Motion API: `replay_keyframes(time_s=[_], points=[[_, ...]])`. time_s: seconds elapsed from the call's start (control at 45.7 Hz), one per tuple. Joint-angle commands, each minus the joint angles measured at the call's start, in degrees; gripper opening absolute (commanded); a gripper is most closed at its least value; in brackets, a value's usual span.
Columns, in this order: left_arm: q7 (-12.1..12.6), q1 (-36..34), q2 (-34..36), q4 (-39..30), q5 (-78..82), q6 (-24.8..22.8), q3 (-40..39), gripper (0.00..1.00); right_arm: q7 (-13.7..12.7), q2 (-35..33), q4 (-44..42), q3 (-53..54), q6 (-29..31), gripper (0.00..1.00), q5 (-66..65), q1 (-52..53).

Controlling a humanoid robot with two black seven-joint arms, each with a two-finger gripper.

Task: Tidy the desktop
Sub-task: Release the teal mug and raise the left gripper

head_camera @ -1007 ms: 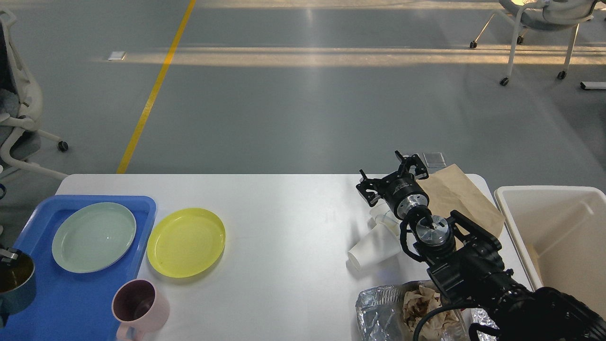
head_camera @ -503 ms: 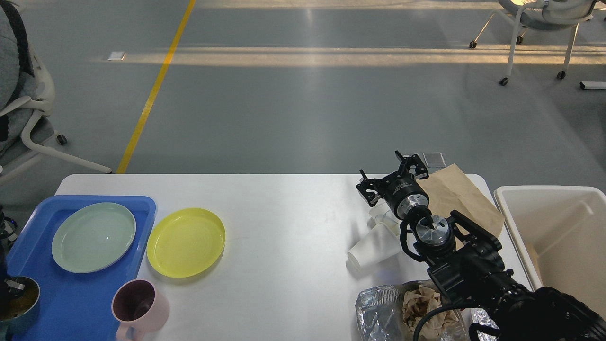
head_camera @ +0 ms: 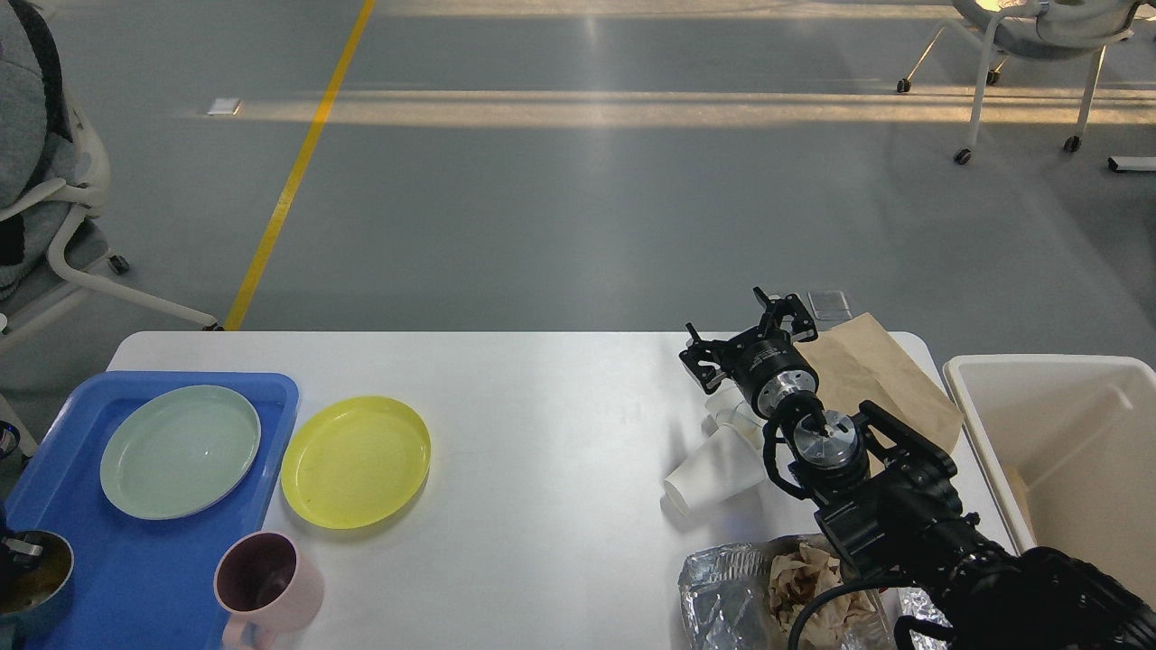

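Note:
The white desktop (head_camera: 560, 433) carries dishes on the left and rubbish on the right. My right gripper (head_camera: 742, 338) stands open above the far right of the table, just beyond two toppled white paper cups (head_camera: 713, 474) and beside a brown paper bag (head_camera: 867, 375); nothing is between its fingers. At the bottom left edge a dark teal mug (head_camera: 36, 573) hangs over the blue tray (head_camera: 135, 578). A grey fingertip (head_camera: 23, 547) of my left gripper pinches its rim, and the rest of that gripper is cut off.
A pale green plate (head_camera: 181, 451) lies on the tray. On the table beside it are a yellow plate (head_camera: 355, 460) and a pink mug (head_camera: 271, 582). Crumpled foil with brown paper (head_camera: 731, 587) sits near the front right. A cream bin (head_camera: 1039, 366) stands off the right end.
The teal mug has moved down toward the tray's near corner. A chair at the far left has shifted. My right arm has not moved.

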Motion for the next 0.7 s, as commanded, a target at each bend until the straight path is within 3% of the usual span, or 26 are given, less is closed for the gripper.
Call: replay_keyframes(time_s=[0.0,0.153,0.416,0.678], points=[[-0.05,0.01,0.0,0.0,-0.4,-0.31,-0.04,0.19,0.0,0.0,0.0,0.0,0.0,1.0,0.0,-0.01],[-0.14,0.01,0.35,0.0,-0.75,-1.01,0.04,0.29,0.0,0.0,0.0,0.0,0.0,1.0,0.0,-0.01],[-1.2,-0.78,2.37,0.0,-0.84,-1.36,-0.04,0.57,0.0,0.0,0.0,0.0,0.0,1.0,0.0,-0.01],[-1.28,-3.33,5.28,-0.26,-0.84,-2.41,-0.13,0.73,0.0,0.0,0.0,0.0,0.0,1.0,0.0,-0.01]])
